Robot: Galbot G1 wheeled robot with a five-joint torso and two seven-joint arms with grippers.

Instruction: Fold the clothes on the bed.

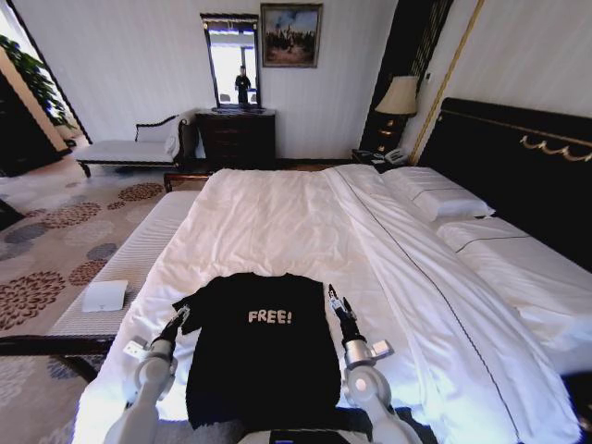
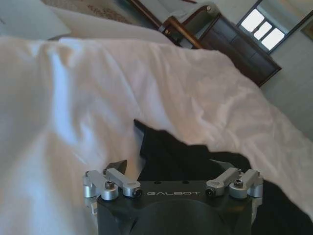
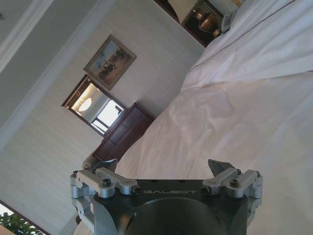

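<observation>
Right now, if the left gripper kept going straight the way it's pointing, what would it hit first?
Probably the black T-shirt: the left gripper points at its sleeve edge, fingers open. Beyond that lies the white duvet. Depth is hard to judge, so it may already be touching the fabric.

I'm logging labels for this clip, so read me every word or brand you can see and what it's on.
"FREE!" in white on the chest of the black T-shirt, which lies on the bed.
"GALBOT" on the body of the left gripper, seen from its wrist camera.
"GALBOT" on the body of the right gripper, likewise.
Nothing else is legible.
</observation>
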